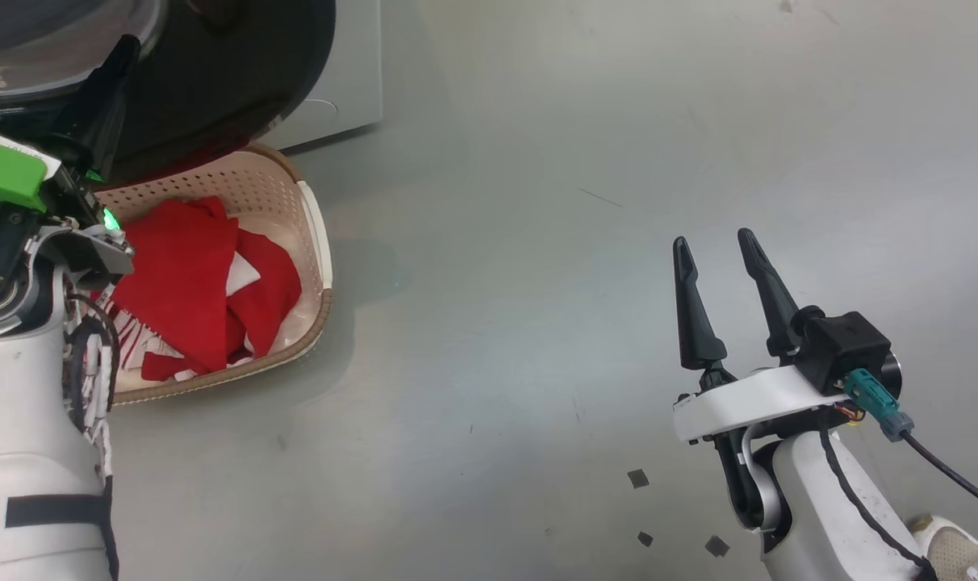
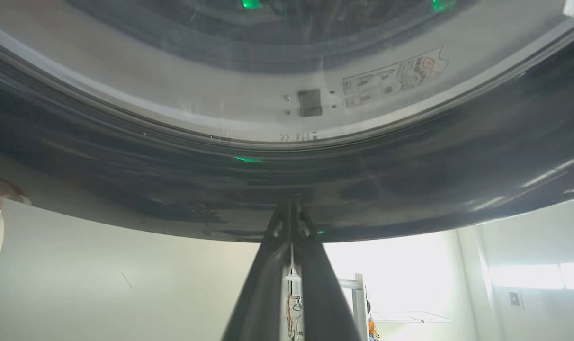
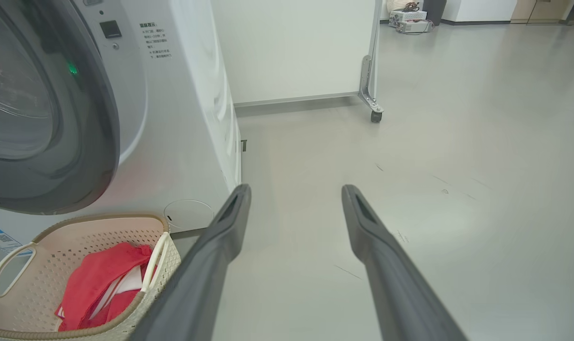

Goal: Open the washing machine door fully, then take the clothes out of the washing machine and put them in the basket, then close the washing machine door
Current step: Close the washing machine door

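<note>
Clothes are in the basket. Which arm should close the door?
Left. The left gripper, shut, has its tips at the black rim of the washing machine door. The right gripper is open over the floor, well away from it.

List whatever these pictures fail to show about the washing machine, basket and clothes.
- Drum: right wrist view, the glossy black-rimmed round door covers it.
- Cream perforated plastic basket: head view, left end behind the pale left forearm.
- Bright red fabric clothes: head view, piece count hidden by folds.
- Printed notice on the white box-shaped washing machine: right wrist view, too small to read.
</note>
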Available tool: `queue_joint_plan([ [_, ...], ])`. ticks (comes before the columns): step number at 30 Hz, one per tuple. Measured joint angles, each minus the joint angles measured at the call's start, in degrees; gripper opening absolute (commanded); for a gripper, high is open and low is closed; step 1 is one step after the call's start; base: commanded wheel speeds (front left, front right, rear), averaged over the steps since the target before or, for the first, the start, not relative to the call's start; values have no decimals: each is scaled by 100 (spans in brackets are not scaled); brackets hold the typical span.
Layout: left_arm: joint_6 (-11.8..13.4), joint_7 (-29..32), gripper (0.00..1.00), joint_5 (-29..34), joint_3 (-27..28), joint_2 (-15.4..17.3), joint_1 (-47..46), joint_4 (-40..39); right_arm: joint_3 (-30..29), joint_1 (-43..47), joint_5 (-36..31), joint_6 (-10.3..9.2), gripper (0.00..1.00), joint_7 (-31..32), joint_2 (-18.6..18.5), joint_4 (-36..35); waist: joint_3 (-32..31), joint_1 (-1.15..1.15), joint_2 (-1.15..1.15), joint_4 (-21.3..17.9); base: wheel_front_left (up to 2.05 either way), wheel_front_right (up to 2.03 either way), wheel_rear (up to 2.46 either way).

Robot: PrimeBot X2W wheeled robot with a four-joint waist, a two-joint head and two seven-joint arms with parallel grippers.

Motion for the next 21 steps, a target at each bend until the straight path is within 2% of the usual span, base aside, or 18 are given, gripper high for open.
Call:
queue_joint_plan([
  [15, 0, -2, 2, -335, 288, -198, 1230, -1228, -260, 49, -178, -7, 100, 0, -160, -4, -304, 0, 0, 818, 0, 0, 0],
  [16, 0, -2, 14, -345, 297, -213, 1307, -1288, -271, 51, -193, -7, 100, 0, -175, -4, -323, 0, 0, 873, 0, 0, 0],
  [17, 0, -3, 14, -345, 299, -227, 1388, -1351, -276, 52, -193, -7, 100, 0, -189, -3, -342, 0, 0, 925, 0, 0, 0],
  [21, 0, -4, 47, -470, 332, -286, 1683, -1602, -279, 54, -204, -7, 100, 0, -201, 11, -440, 0, 0, 1118, 0, 0, 0],
])
